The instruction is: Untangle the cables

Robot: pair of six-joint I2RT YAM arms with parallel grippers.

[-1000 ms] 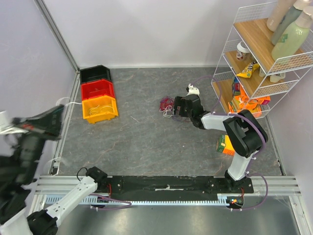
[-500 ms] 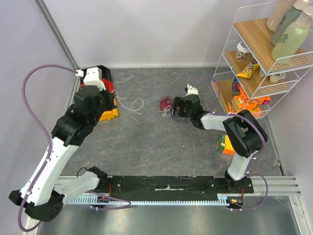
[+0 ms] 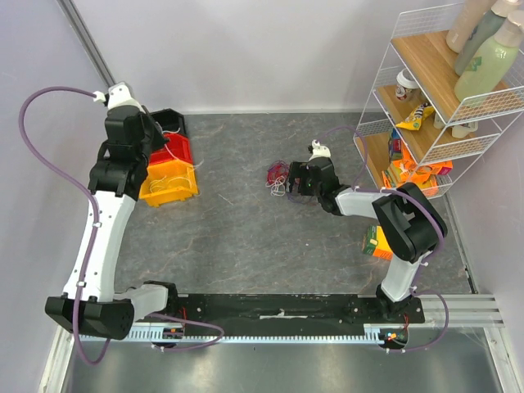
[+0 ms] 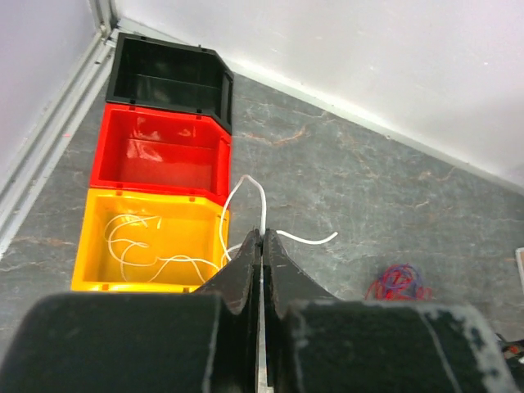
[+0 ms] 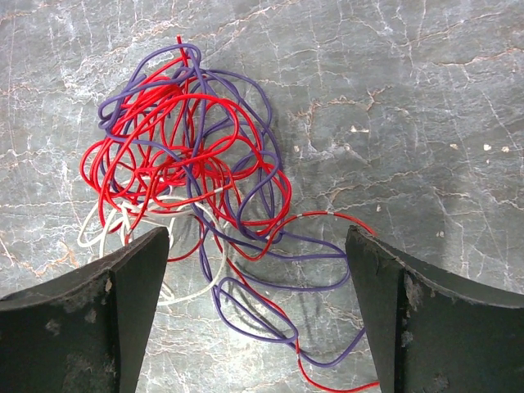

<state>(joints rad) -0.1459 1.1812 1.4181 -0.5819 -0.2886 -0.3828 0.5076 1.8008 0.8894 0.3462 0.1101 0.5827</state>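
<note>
The left arm has pulled back over the bins, the left tool (image 4: 262, 238) pinched shut on a white cable (image 4: 255, 193) trailing by the yellow bin (image 4: 97, 248). The right tool (image 5: 254, 250) gapes wide around the red, purple and white tangle (image 5: 196, 155) mid-tabletop (image 5: 409, 123).

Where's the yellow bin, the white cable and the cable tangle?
yellow bin (image 4: 131, 285), left wrist view, near rim.
white cable (image 4: 262, 209), left wrist view, raised loop.
cable tangle (image 5: 192, 155), right wrist view, middle red loops.
</note>
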